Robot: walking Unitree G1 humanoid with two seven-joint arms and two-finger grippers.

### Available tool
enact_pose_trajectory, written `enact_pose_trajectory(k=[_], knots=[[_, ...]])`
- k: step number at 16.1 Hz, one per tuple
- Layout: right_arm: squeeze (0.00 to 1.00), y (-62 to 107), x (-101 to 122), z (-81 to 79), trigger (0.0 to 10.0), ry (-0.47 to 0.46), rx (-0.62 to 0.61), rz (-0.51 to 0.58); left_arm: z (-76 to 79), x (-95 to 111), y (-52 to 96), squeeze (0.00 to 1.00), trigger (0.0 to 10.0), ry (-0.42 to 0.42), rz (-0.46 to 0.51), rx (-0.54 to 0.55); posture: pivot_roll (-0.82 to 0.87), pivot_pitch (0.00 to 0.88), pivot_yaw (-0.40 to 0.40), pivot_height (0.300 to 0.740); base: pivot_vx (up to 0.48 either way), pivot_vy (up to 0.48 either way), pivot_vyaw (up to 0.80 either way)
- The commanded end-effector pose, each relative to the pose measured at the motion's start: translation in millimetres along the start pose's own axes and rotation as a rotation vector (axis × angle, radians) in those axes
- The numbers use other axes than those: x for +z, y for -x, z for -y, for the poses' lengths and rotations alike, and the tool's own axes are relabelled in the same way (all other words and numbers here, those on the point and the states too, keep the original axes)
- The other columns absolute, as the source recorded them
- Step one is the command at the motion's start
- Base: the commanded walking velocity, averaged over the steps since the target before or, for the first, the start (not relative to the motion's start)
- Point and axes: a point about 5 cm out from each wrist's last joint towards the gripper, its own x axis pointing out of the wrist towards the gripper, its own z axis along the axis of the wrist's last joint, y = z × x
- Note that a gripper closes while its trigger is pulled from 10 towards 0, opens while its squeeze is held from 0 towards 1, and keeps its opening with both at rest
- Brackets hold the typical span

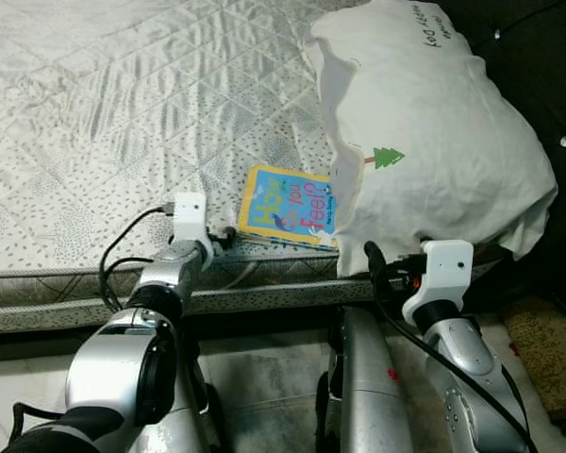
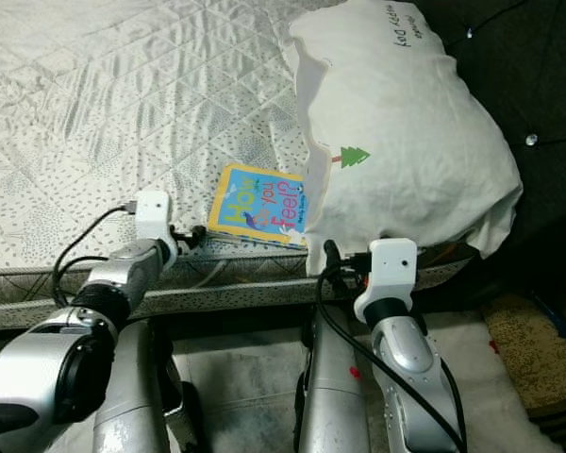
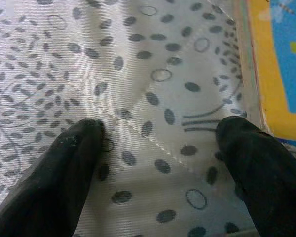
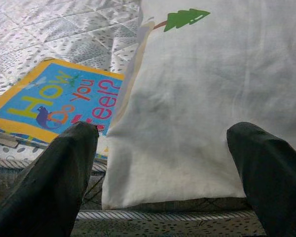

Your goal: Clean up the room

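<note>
Both spread and empty, left tool (image 3: 158, 143) and right tool (image 4: 163, 143) face book (image 1: 288, 206) under pillow (image 1: 434, 132).

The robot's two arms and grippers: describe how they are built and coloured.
Both arms are silver metal with black joint rings. Each wrist ends in a white block, and black cables loop from it back along the forearm. The left gripper and the right gripper each have two long, matte black fingers with rounded tips. A small red mark sits on the silver body between the arms.
</note>
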Motion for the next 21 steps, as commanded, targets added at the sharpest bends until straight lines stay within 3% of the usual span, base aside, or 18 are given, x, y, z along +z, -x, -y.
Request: enact_pose_trajectory(k=[1, 10, 16, 18, 21], knots=[[0.00, 3.3, 2, 1.2, 10.0, -0.003, 0.003, 0.012, 10.0, -10, -0.8, 0.00, 10.0, -0.025, -0.045, -0.047, -0.18, 0.139, -0.028, 0.537, 0.000, 0.000, 0.00], [0.00, 2.0, 1, 1.0, 10.0, -0.003, 0.000, 0.009, 36.3, -16, -1.2, 0.00, 10.0, -0.105, -0.058, -0.168, -0.18, 0.139, -0.028, 0.537, 0.000, 0.000, 0.00], [0.00, 1.6, 1, 0.4, 10.0, -0.004, 0.003, 0.009, 46.4, -17, -1.0, 0.00, 10.0, -0.108, -0.056, -0.200, -0.17, 0.135, -0.026, 0.537, 0.000, 0.000, 0.00], [0.00, 1.7, 0, 0.2, 10.0, -0.004, 0.003, 0.009, 46.0, -17, -0.9, 0.00, 10.0, -0.092, -0.048, -0.194, -0.17, 0.133, -0.024, 0.537, 0.000, 0.000, 0.00], [0.00, 1.7, 0, 0.3, 10.0, -0.004, 0.004, 0.007, 36.2, -13, 0.0, 0.00, 10.0, -0.001, 0.010, -0.136, -0.17, 0.132, -0.024, 0.537, 0.000, 0.000, 0.00]])
